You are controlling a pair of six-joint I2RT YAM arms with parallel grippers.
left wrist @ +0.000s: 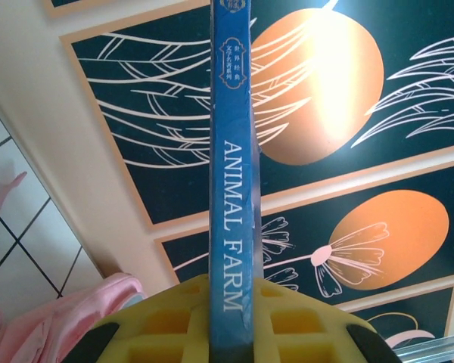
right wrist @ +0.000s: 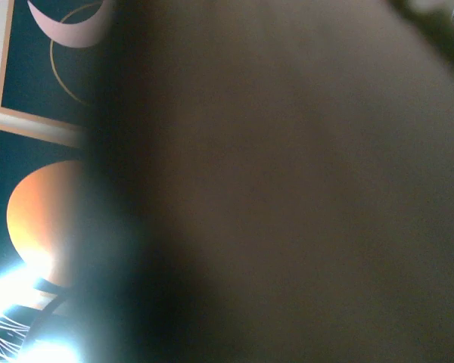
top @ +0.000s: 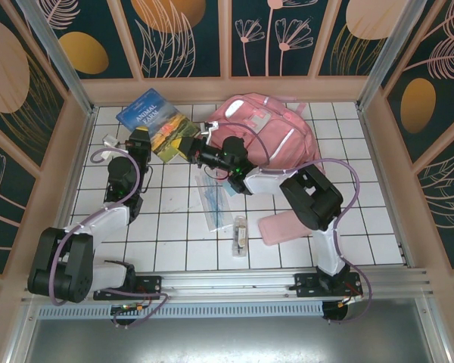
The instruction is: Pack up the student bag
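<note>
From above, the white tiled tabletop (top: 166, 227) sits inside a pale wooden surround, and the walls around it are dark teal panels (top: 174, 34) painted with orange discs and pink flower outlines. The student bag (top: 268, 128) lies at the far side of the tiles, right of centre. Just left of the bag a blue book (top: 157, 122) is lifted at a tilt. The left gripper (top: 141, 141) is at the edge of the book away from the bag, and the right gripper (top: 191, 150) is at the corner nearest the bag. On the near side of the bag lie a flat pink pencil case (top: 284, 227), a clear sleeve (top: 212, 198) and a small clear packet (top: 239, 234).

At the left wrist, the left gripper (left wrist: 231, 336) has its yellow pads (left wrist: 303, 329) pinching the book (left wrist: 231, 189) spine-on. The bag's pink fabric (left wrist: 60, 325) shows low on the left against the tiles (left wrist: 15, 249), with wall panels (left wrist: 340, 98) behind.

At the right wrist, a blurred brown surface lies close to the lens, with a wall panel (right wrist: 38, 212) at the left. That gripper's jaws are pressed together; I cannot tell if they nip the book.
</note>
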